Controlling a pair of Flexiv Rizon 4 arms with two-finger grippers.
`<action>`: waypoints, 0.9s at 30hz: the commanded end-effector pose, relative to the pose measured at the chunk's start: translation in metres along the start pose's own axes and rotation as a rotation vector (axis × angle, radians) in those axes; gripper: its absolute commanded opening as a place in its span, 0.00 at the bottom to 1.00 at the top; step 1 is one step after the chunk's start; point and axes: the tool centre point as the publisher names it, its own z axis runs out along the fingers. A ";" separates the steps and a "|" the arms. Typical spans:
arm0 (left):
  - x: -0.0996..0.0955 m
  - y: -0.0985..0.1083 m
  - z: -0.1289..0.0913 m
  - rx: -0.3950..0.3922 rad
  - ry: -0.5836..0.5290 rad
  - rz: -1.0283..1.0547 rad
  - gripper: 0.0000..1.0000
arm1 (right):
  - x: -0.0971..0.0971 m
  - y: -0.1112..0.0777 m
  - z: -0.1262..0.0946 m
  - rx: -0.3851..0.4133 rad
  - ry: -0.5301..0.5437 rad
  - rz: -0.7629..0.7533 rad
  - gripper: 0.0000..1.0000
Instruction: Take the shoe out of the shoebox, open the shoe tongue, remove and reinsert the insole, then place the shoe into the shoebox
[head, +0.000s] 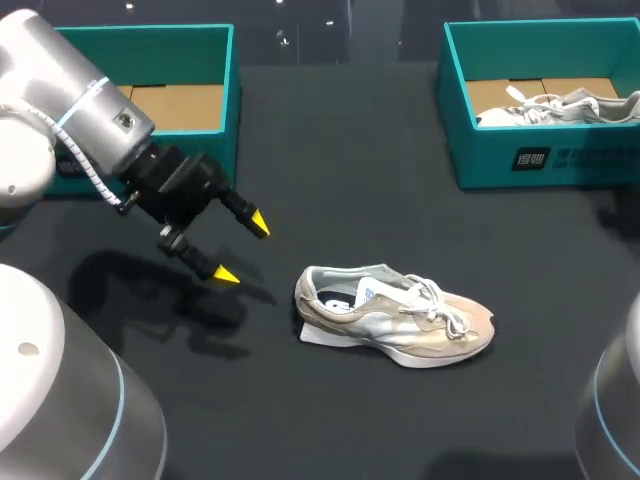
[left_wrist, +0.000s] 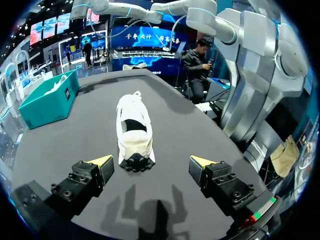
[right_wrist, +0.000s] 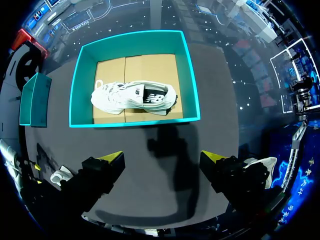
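A beige-and-white shoe (head: 395, 315) lies on its sole on the dark table, toe pointing right, with a pale flat piece showing under its heel. My left gripper (head: 242, 249) hovers open just left of it. In the left wrist view the shoe (left_wrist: 134, 132) lies straight ahead of the open fingers (left_wrist: 102, 162), heel nearest, not touching them. An empty teal shoebox (head: 232, 90) stands at the back left. My right gripper (right_wrist: 162, 157) is open and empty, hanging over bare table beside the teal shoebox (right_wrist: 187, 75) that holds a white shoe (right_wrist: 135, 97).
The second teal shoebox (head: 455, 120) at the back right holds a white shoe (head: 560, 105). Dark table stretches around the loose shoe and in front of it. The base of my right arm (head: 610, 400) stands at the near right corner.
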 end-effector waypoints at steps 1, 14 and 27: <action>0.004 0.018 0.007 0.370 -0.067 -0.140 1.00 | 0.000 0.000 0.000 0.000 -0.001 0.000 1.00; 0.000 0.039 0.007 0.496 -0.048 -0.154 1.00 | 0.000 0.000 0.000 0.000 -0.001 0.000 1.00; -0.009 0.068 0.028 0.494 -0.169 -0.137 1.00 | 0.000 0.000 0.000 0.000 -0.001 0.000 1.00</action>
